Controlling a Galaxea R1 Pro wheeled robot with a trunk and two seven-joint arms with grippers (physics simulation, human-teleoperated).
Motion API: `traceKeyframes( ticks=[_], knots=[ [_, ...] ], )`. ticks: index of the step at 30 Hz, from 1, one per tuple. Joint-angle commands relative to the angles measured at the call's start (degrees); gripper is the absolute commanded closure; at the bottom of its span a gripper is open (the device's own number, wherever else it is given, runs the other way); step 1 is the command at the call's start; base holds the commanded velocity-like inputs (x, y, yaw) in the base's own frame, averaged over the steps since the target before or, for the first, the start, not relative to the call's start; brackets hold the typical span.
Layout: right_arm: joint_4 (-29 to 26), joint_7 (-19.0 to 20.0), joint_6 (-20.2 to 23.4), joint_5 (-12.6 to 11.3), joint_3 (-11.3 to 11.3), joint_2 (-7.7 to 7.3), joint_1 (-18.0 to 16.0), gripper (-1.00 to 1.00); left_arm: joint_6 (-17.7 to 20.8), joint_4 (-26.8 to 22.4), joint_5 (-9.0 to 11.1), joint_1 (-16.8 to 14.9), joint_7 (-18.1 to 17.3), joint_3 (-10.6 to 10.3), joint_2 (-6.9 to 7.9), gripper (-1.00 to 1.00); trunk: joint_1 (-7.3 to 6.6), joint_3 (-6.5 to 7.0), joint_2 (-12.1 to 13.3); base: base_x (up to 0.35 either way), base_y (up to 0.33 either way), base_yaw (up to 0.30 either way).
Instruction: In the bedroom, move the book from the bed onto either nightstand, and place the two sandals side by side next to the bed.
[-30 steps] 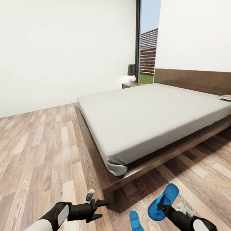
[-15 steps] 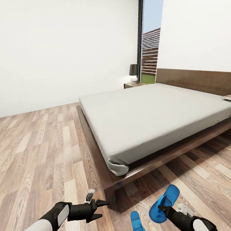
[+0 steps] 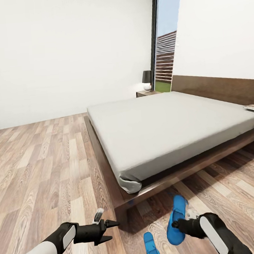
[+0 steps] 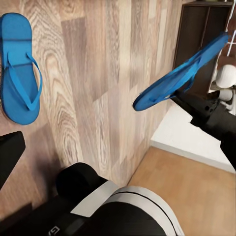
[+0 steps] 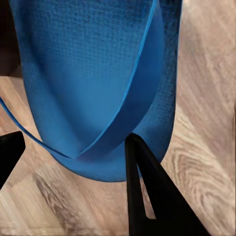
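In the head view the bed has a light-grey mattress, and the book lies at its far right edge by the headboard. A nightstand stands beyond the bed near the window. My right gripper is shut on one blue sandal, held tilted above the floor near the bed's foot corner; the sandal's sole shows close up between the fingers. The other sandal lies flat on the floor, also seen as the flat sandal. My left gripper hovers open to the left.
A dark lamp stands on the nightstand. The tall window shows a slatted fence. The bed frame's corner juts out just ahead of the left gripper. Wood-plank floor stretches to the left of the bed.
The right arm has swung the held sandal leftward and turned it more upright, closer to the bed corner. The view shifted slightly a second ago. The left arm has stayed put.
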Motion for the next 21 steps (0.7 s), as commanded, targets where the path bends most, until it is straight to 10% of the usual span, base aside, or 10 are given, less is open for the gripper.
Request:
traceKeyframes(
  ticks=[1,6,21],
  knots=[
    [0.0,-0.6,2.7,1.9,2.4,-0.06,-1.8,1.00,0.6,0.2,0.2,0.0,-0.1,0.1,0.14,-1.00,-0.01,-0.06,0.0,0.000,0.000,0.000],
    [0.3,0.7,7.4,8.8,12.9,0.26,-5.5,1.00,0.7,1.3,0.4,0.0,-0.4,0.2,0.33,-1.00,-0.01,-0.06,0.0,0.000,0.000,0.000],
    [10.0,6.3,9.5,11.0,22.7,-0.02,-10.9,1.00,4.3,1.5,0.4,0.0,-3.3,0.4,4.22,-1.00,0.20,-1.84,-0.1,0.000,0.000,0.000]
  ],
)
